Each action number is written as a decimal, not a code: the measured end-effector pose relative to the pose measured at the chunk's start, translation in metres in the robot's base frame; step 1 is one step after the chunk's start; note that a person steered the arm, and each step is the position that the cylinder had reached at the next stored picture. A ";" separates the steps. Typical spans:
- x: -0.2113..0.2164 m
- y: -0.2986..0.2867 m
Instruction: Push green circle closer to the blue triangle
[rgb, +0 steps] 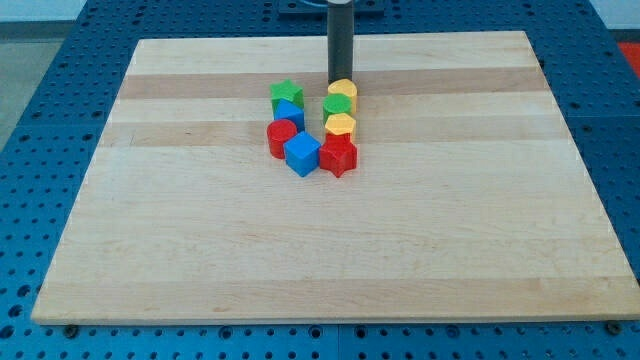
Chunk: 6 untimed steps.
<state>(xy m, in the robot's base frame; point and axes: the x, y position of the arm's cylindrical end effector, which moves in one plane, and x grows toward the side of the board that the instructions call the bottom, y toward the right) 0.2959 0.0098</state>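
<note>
While my tip touches the yellow block, the green circle sits wedged between yellows.

Green circle, blue triangle

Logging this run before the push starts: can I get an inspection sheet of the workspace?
Surface: wooden board, flat.
Job's things: green circle in right column; blue triangle in left column, small gap between.
Clutter: green star, red circle, blue cube, red star, two yellow blocks, all clustered.
Grippers: none; my tip behind the upper yellow block.
Cables: nothing seen.
Surroundings: blue perforated table.
</note>
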 end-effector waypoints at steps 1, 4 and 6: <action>0.000 0.000; -0.009 0.051; 0.053 0.054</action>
